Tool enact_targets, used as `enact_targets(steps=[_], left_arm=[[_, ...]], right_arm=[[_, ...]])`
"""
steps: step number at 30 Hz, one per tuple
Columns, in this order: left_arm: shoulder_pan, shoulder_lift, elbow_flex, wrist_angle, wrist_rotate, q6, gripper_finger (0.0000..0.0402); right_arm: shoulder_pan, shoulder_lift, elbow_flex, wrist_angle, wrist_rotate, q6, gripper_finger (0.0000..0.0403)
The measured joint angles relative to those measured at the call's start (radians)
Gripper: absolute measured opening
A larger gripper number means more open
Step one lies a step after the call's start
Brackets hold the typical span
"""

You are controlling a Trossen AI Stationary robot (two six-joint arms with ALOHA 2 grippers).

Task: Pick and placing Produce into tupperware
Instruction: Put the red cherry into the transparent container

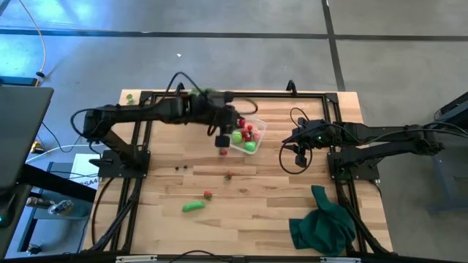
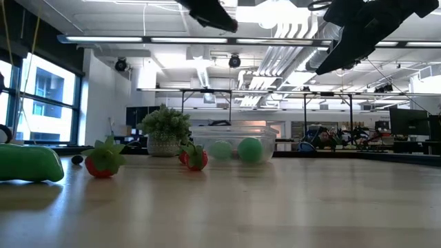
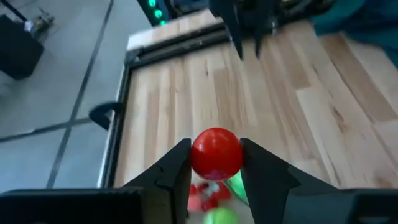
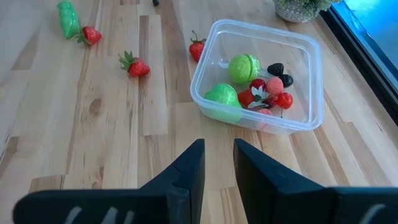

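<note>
Left gripper [image 3: 215,163] grasps a red ball [image 3: 216,153] over my tupperware [image 1: 248,136]. Right gripper [image 4: 218,163] hangs empty, fingers slightly parted, over the desk, right of its middle.

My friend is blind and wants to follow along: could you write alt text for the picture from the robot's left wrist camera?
The left gripper holds a round red fruit between its two dark fingers, above a wooden table. Blurred red and green produce lies just below it; the other arm's gripper hangs farther off.
</note>
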Motion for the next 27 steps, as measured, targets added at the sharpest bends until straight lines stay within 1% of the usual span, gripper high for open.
enact_targets(steps=[4, 8, 12, 14, 18, 21, 27], left_arm=[[0.058, 0.069, 0.072, -0.030, 0.092, 0.028, 0.0104], [0.093, 0.166, 0.100, -0.070, 0.133, 0.050, 0.0115], [0.113, 0.270, 0.104, -0.097, 0.137, 0.071, 0.0122], [0.119, 0.319, 0.104, -0.122, 0.136, 0.088, 0.0118], [0.123, 0.408, 0.105, -0.112, 0.143, 0.123, 0.0107], [0.123, 0.458, 0.105, -0.122, 0.142, 0.132, 0.0107], [0.123, 0.525, 0.105, -0.114, 0.135, 0.138, 0.0121]], right_arm=[[0.000, 0.000, 0.000, 0.000, -0.004, 0.000, 0.0075], [0.000, 0.000, 0.000, 0.000, -0.004, 0.000, 0.0075], [0.000, 0.000, 0.000, 0.000, -0.003, 0.000, 0.0075], [0.000, 0.000, 0.000, 0.000, -0.003, 0.000, 0.0075], [0.000, 0.000, 0.000, 0.000, -0.002, 0.000, 0.0075], [0.000, 0.000, 0.000, 0.000, -0.002, 0.000, 0.0075], [0.000, 0.000, 0.000, -0.001, -0.002, 0.000, 0.0075]])
